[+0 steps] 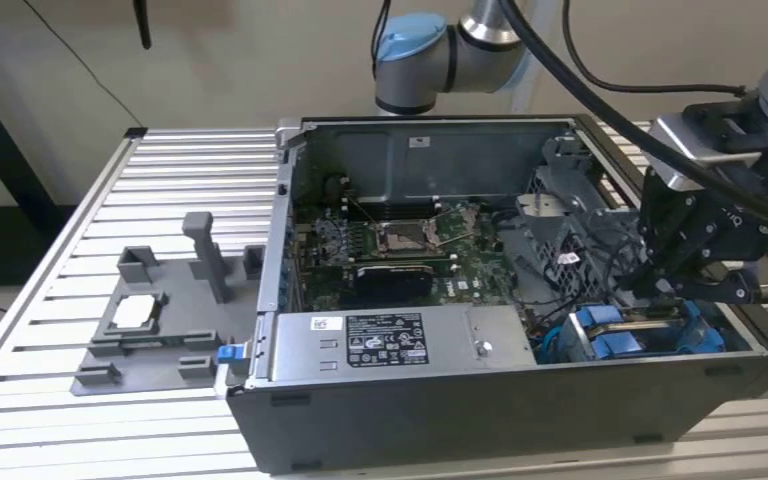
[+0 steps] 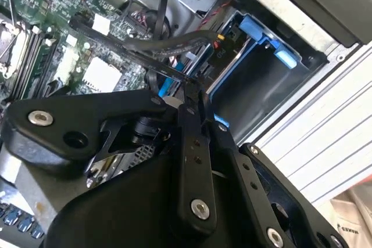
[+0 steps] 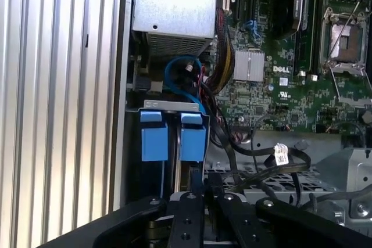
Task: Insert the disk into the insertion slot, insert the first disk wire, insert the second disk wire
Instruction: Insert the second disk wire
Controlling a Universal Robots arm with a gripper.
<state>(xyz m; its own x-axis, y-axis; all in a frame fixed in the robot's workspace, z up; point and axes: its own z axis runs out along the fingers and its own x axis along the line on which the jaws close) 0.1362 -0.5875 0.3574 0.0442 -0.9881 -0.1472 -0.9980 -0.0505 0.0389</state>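
In the exterior view we find the black hand at the right of the frame, lowered into the open dark grey computer case directly above the bright blue plastic disk carrier seated in the grey metal drive cage near the case's lower right corner. The fingers are nearly together.

The first wrist view adds two blue end tabs side by side at centre left, a coiled blue cable above them and black wires crossing to the right. The second wrist view shows a flat black cable running across the carrier's open end at upper right.

The green motherboard lies at the centre of the exterior view, the silver power supply box below it. A grey plastic fixture tray rests on the slatted aluminium table at left.
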